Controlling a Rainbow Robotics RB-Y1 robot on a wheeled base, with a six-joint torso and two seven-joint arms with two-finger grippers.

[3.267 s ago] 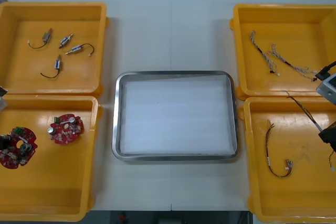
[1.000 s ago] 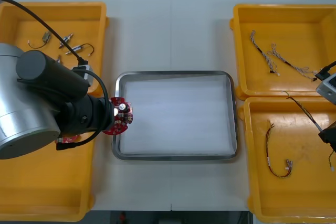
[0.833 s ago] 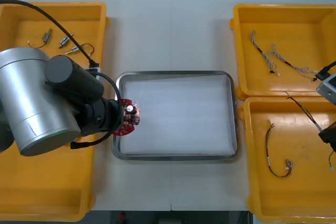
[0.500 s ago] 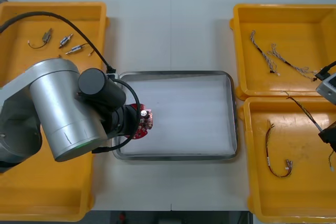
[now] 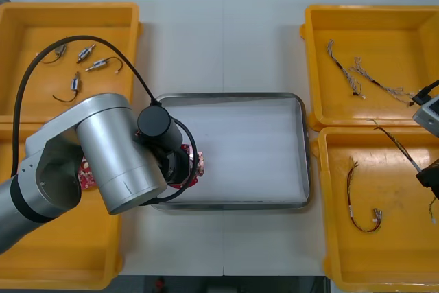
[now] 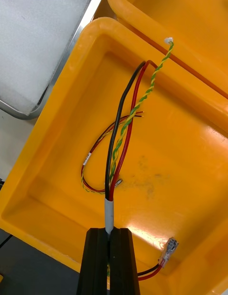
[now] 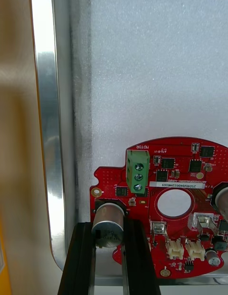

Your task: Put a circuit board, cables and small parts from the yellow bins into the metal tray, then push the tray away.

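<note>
We find the left gripper (image 7: 110, 228) over the near-left corner of the metal tray (image 5: 230, 205), inside its rim. Its jaws are clamped on a silver cylindrical component at the edge of the round red circuit board (image 7: 142, 200). The board faces up over the tray's white inside, just beside the tray's left wall. We cannot tell whether it touches the tray floor.

The right gripper (image 6: 110, 233) hangs to the right of the tray, above the near yellow bin (image 6: 47, 147) on that side. Its jaws are closed on the white-sleeved end of a black and red cable (image 6: 116, 147). A red and yellow cable (image 5: 357, 204) lies on that bin's floor. Small metal parts (image 5: 86, 53) lie in the far bin left of the tray.
</note>
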